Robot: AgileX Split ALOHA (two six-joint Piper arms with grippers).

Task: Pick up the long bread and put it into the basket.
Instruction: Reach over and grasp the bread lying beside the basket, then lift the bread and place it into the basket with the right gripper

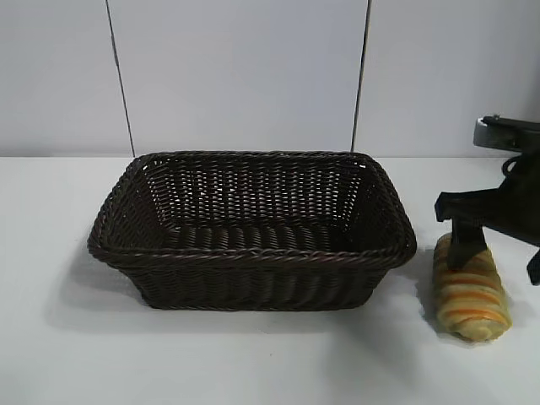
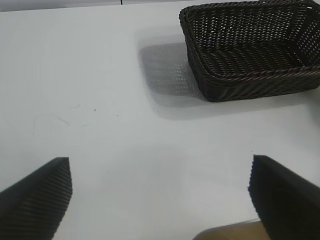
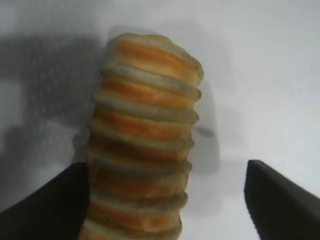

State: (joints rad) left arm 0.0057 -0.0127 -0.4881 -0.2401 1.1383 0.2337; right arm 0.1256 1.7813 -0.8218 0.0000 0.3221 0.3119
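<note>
The long bread (image 1: 471,294) lies on the white table to the right of the basket (image 1: 253,255), apart from it. It is golden-tan with orange stripes. My right gripper (image 1: 498,257) is low over the bread's far end and open. In the right wrist view the bread (image 3: 147,125) sits between the open fingers of the right gripper (image 3: 165,200), against one finger and with a gap to the other. My left gripper (image 2: 160,200) is open and empty above bare table, with the basket (image 2: 240,75) farther off. The left arm is outside the exterior view.
The basket is empty. A pale wall with two dark vertical seams (image 1: 120,76) stands behind the table. A tan surface (image 2: 225,234) shows beside one left finger.
</note>
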